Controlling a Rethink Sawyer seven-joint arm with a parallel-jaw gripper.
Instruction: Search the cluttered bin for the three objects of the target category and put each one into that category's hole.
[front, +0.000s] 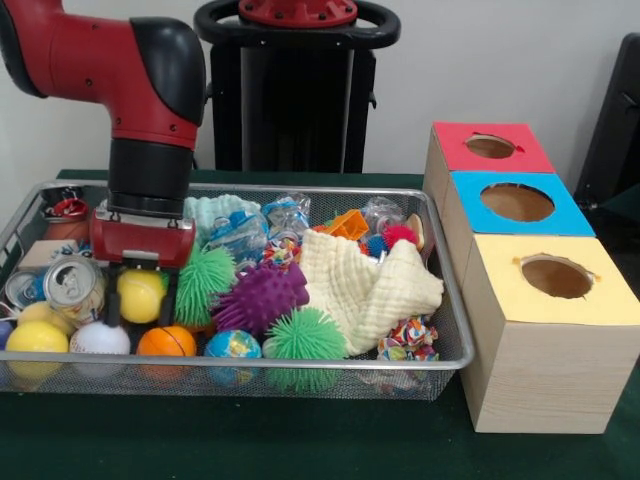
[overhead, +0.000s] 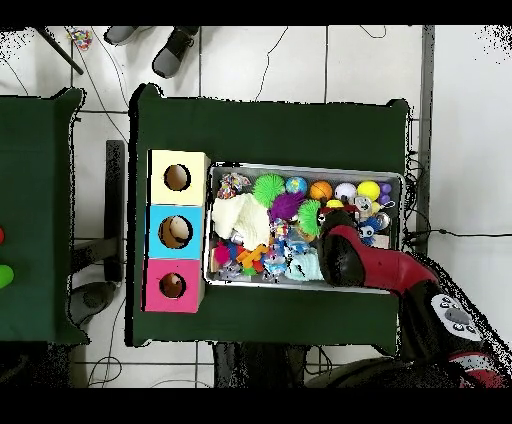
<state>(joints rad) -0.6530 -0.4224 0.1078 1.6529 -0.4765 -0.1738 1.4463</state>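
Reaching down into the wire bin (front: 440, 215), the gripper (front: 140, 297) has its two dark fingers (front: 116, 300) spread apart on either side of a yellow ball (front: 140, 295), which sits between them near the bin's front. A crushed can (front: 72, 283) lies just beside it, an orange ball (front: 166, 342) in front. Only the front view shows the fingers; from overhead the arm (overhead: 350, 255) hides them, though the three box holes, yellow (overhead: 177, 177), blue (overhead: 175, 231) and red (overhead: 172, 285), show plainly
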